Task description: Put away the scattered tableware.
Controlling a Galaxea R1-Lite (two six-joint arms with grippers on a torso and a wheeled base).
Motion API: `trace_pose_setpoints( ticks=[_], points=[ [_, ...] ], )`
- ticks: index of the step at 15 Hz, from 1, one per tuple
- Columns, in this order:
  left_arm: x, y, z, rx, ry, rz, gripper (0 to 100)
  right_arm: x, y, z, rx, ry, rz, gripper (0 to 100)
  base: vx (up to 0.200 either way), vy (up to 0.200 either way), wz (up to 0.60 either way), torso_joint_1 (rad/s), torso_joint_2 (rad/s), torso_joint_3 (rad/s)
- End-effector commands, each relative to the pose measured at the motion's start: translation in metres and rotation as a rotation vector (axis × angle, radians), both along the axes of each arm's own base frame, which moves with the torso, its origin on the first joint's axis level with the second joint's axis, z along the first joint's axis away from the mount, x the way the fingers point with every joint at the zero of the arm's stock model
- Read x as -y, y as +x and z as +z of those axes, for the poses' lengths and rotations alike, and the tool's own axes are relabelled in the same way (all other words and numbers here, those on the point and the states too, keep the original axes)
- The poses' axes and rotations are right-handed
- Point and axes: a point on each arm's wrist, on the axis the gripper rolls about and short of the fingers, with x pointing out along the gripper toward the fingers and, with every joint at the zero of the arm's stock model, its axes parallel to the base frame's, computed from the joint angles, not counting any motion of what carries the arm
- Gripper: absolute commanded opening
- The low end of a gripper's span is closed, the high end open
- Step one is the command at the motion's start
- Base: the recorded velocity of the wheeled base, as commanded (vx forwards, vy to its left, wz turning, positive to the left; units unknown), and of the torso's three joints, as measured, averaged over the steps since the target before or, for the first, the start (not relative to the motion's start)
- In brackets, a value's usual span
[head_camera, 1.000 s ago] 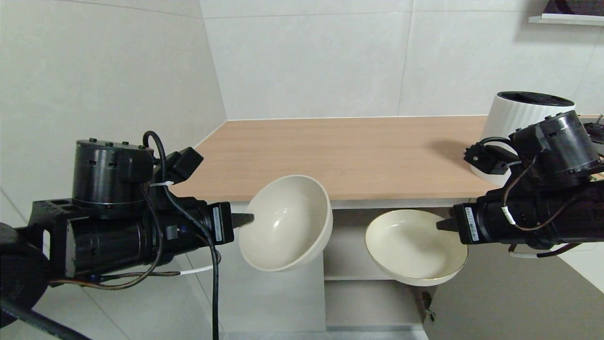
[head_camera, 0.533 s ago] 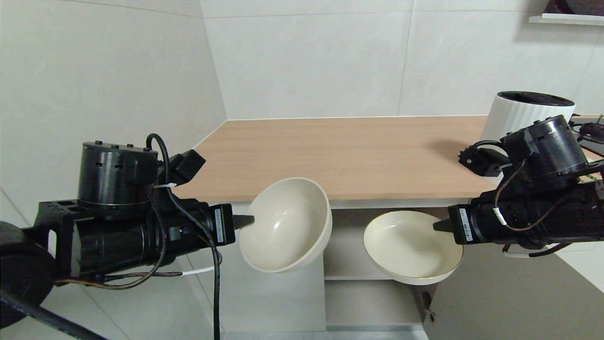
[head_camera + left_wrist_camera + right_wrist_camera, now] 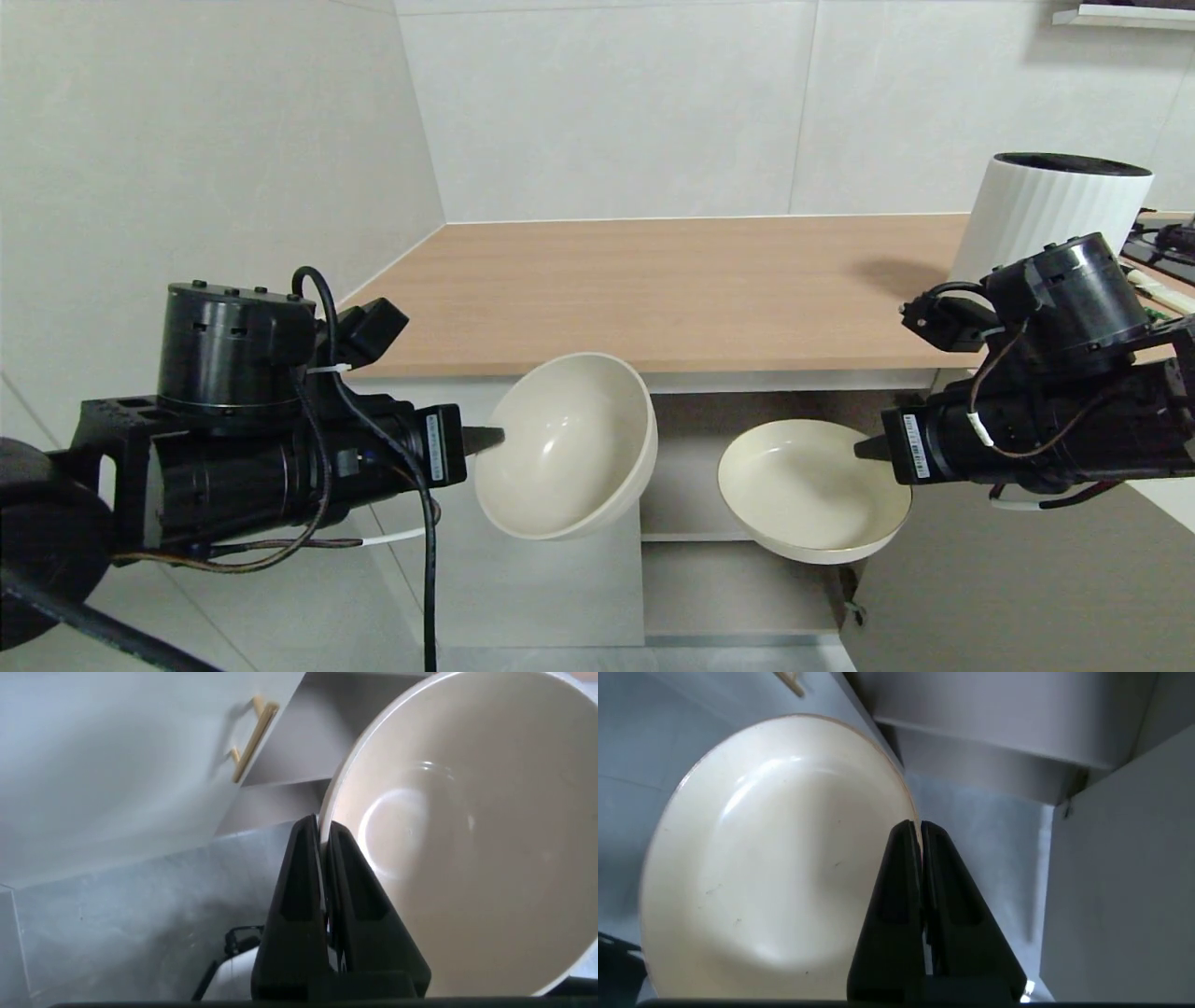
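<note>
My left gripper (image 3: 495, 435) is shut on the rim of a deep cream bowl (image 3: 565, 446), held in the air in front of the counter edge with its opening tilted toward me. In the left wrist view the gripper (image 3: 324, 854) pinches the bowl (image 3: 458, 831) at its rim. My right gripper (image 3: 864, 449) is shut on the rim of a shallow cream plate (image 3: 808, 487) with a thin gold edge, held lower and to the right of the bowl. The right wrist view shows that gripper (image 3: 920, 845) clamped on the plate (image 3: 775, 859).
A wooden counter (image 3: 672, 280) lies behind both dishes, with a white ribbed cylindrical appliance (image 3: 1055, 210) at its right end. Below the counter is an open cabinet with shelves (image 3: 691, 532). Tiled walls stand at the left and back.
The head view has shifted, so the counter and appliance sit higher in the picture. The right arm with the plate has drifted slightly left. The bowl has held its place.
</note>
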Motion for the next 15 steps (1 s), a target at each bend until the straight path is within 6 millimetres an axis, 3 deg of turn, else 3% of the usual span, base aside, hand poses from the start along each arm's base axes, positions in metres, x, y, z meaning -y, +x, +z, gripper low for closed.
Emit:
trace_pose_setpoints(
  ticks=[1,11,15],
  points=[
    [0.0001,0.0004,-0.001,-0.003,0.001,0.0,0,0.0002,-0.0001,0.0005,0.002,0.001,-0.001,0,0.0,0.0,0.0,-0.178,0.46,0.276],
    [0.0,0.0001,-0.0006,-0.002,0.0,-0.001,0,0.0001,0.0009,-0.0008,-0.002,-0.001,-0.002,0,0.0,0.0,0.0,-0.156,0.45,0.3],
    [0.0,0.0001,-0.0006,-0.002,0.0,-0.001,0,0.0001,0.0009,-0.0008,-0.002,-0.001,-0.002,0,0.0,0.0,0.0,-0.025,0.1,0.071]
  ],
)
